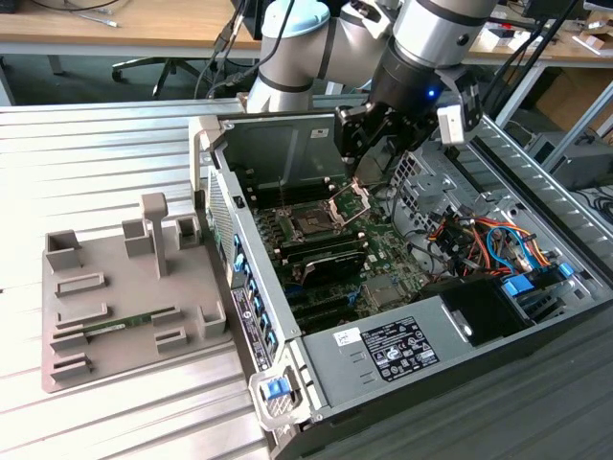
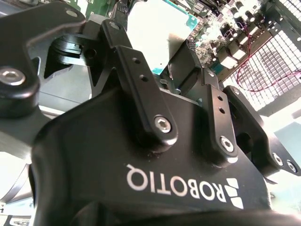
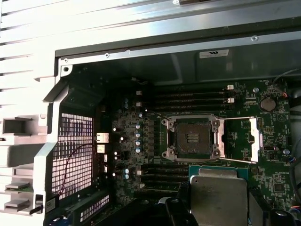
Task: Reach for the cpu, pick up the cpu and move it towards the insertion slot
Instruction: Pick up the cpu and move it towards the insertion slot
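Note:
In both wrist views my gripper (image 3: pixel 219 209) (image 2: pixel 151 52) is shut on the cpu (image 3: pixel 218 190) (image 2: pixel 157 30), a flat silvery square with a green rim, held by two opposite edges. The insertion slot (image 3: pixel 193 138) (image 1: pixel 311 226) is a dark square socket in a silvery frame on the motherboard. Its hinged bracket (image 3: pixel 254 139) (image 1: pixel 351 201) is swung open. In the first wrist view the cpu hangs above the board, just to one side of the slot. In the exterior view the gripper (image 1: pixel 362 158) hovers inside the open computer case, above and slightly behind the socket.
The case walls (image 1: pixel 278 144) surround the board. Long black memory slots (image 3: pixel 188 96) run beside the socket. Coloured cables (image 1: pixel 479 240) and a power supply (image 1: pixel 402 345) sit on the exterior view's right. A grey tray (image 1: pixel 67 364) holding a green memory stick (image 1: pixel 120 326) lies on the exterior view's left.

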